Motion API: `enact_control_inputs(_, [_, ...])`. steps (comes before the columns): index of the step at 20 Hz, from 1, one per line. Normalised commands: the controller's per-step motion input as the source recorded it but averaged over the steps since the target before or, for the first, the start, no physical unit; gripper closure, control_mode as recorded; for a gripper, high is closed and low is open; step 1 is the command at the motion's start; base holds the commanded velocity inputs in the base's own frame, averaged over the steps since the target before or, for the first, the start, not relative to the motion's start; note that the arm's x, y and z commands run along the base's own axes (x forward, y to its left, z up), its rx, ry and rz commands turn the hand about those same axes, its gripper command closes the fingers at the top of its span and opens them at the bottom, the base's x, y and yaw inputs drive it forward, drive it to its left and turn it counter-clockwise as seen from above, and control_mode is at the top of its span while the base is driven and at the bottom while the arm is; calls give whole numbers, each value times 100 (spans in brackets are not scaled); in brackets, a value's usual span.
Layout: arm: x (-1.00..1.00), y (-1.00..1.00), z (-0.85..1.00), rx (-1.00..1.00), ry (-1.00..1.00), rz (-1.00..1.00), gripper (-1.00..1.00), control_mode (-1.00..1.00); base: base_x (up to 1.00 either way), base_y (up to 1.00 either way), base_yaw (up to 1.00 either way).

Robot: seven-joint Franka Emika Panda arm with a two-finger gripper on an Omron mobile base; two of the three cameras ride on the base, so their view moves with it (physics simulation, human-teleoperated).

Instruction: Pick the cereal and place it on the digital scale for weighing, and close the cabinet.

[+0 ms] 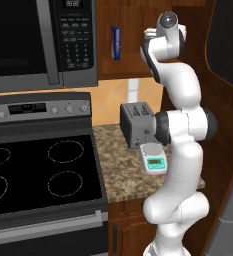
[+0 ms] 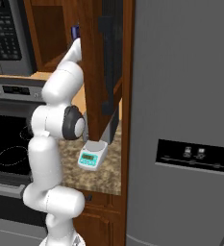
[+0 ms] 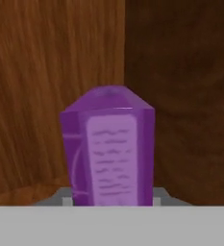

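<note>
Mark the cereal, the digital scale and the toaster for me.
cereal (image 3: pixel 108 149): hand view, on its printed purple face.
digital scale (image 1: pixel 153 156): left base view, on its white top plate.
toaster (image 1: pixel 136 124): left base view, on its grey side wall.

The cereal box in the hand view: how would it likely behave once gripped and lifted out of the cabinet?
The cereal is a tall, narrow purple box standing upright in the cabinet corner, so a nudge near its top could probably tip it. Its flat faces and straight edges suggest stiff sides. A thin box like this is likely light.
</note>
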Motion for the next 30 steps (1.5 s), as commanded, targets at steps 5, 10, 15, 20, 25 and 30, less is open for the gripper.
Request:
enact_control_inputs(5, [-48,26,-41,0,-17,4,100,-100,0,0,0])
enact_control_inputs(10, [-100,93,-85,0,-35,9,100,-100,0,0,0])
enact_control_inputs(15, [-100,61,-12,4,-20,5,100,-100,0,0,0])
enact_control_inputs(20, [-100,23,93,1,-6,0,100,-100,0,0,0])
enact_control_inputs(25, [-99,8,84,0,1,0,100,-100,0,0,0])
enact_control_inputs(30, [-100,10,54,0,24,-1,100,-100,0,0,0])
